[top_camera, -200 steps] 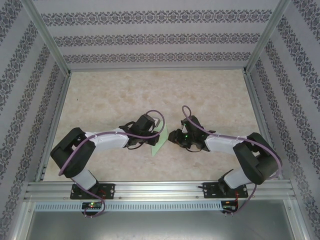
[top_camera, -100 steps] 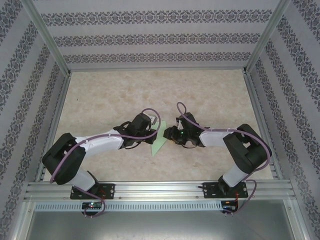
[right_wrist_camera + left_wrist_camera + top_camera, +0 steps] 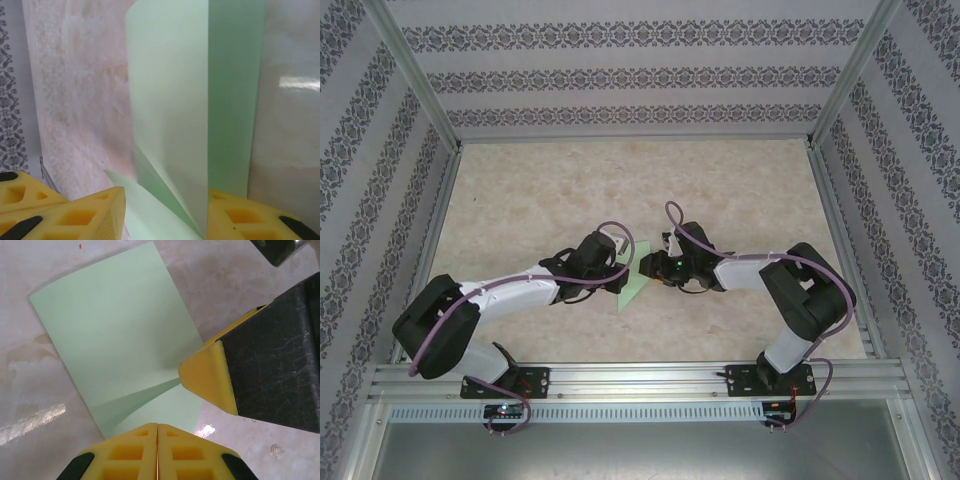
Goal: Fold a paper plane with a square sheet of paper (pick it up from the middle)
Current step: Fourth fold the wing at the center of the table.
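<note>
Hovering empty above the paper (image 3: 115, 335), your left gripper (image 3: 157, 427) is clenched; your right gripper (image 3: 165, 200) straddles the raised fold, jaws apart.

No lettering, label, brand, number or sign can be read anywhere; nothing legible is carried by any surface shown.
</note>
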Robot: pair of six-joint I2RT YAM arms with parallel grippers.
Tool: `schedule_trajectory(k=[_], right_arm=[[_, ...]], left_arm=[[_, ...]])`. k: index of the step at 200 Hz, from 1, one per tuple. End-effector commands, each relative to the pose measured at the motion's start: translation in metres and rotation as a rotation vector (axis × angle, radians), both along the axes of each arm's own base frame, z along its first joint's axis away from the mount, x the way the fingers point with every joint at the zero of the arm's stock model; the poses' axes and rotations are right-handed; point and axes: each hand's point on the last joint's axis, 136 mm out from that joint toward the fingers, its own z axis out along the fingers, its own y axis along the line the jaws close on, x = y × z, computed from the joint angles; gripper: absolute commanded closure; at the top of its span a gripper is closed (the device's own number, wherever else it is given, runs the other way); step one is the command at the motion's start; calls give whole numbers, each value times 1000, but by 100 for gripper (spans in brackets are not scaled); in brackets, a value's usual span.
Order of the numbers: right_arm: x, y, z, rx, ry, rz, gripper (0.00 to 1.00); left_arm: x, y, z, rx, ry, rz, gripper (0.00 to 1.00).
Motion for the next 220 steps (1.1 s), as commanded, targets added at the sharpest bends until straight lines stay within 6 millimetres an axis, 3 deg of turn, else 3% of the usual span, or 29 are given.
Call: schedule_trajectory(k=[1, 58, 108, 129, 165, 220], right_arm=[[-3, 14, 6, 16, -67, 127, 59], [14, 13, 2, -28, -61, 157, 65], [17, 18, 6, -8, -40, 157, 74], [16, 20, 8, 10, -35, 159, 73], [17, 23, 14, 38, -30, 155, 72], [18, 30, 21, 68, -21, 153, 72]], left_arm=[[-4, 6, 6, -19, 10, 13, 90], [-25, 10, 6, 53, -31, -57, 85], [-47, -4, -12, 248, -56, -127, 68], [-43, -2, -19, 355, -81, -94, 66], [-41, -11, -27, 359, -98, -60, 62], [-35, 0, -34, 461, -164, 50, 62]])
